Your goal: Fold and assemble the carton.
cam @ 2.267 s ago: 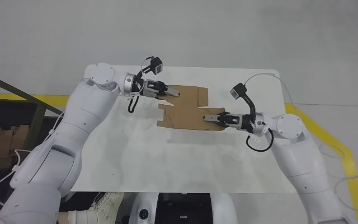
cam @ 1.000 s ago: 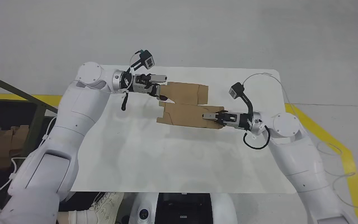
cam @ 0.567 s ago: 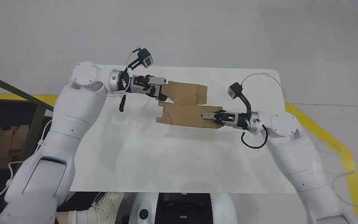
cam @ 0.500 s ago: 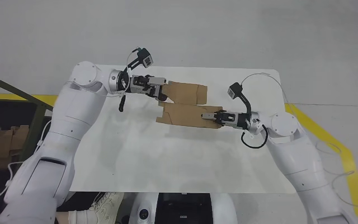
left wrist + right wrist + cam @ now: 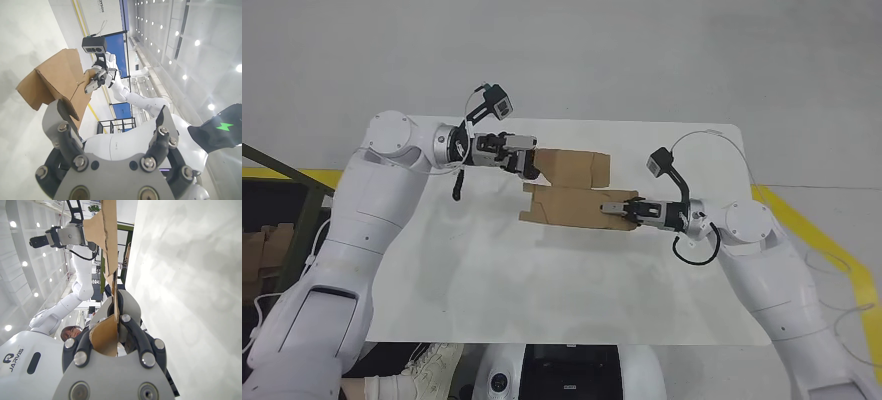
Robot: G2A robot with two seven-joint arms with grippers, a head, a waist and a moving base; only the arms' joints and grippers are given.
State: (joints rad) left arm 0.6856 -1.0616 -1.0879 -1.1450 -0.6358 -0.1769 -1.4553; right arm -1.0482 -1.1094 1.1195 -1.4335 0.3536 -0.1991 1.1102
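The carton (image 5: 572,195) is a sheet of plain brown corrugated board, matte, with rough cut edges and scored fold lines. It is not yet a box. From above it reads as two flat oblong panels set in a step, one shifted past the other. From the left wrist it (image 5: 56,77) shows a sharp raised crease with panels sloping off each side, and notched flaps. It hangs between the two arms over the far half of the white table (image 5: 492,290), which is smooth and faintly scuffed.

The right gripper (image 5: 614,209) pinches the carton's near right edge. In its own view the board runs edge-on straight between the closed grey fingers (image 5: 130,306), the fluted core showing.

The left gripper (image 5: 111,108) is at the carton's far left end with its fingers spread wide. One dark pad (image 5: 62,111) lies against a flap corner, and the other finger stands well clear, so it grips nothing.

Past the table's left edge stand a dark green rail (image 5: 282,170) and a stack of cardboard (image 5: 257,250). Yellow floor tape (image 5: 842,265) runs along both sides.
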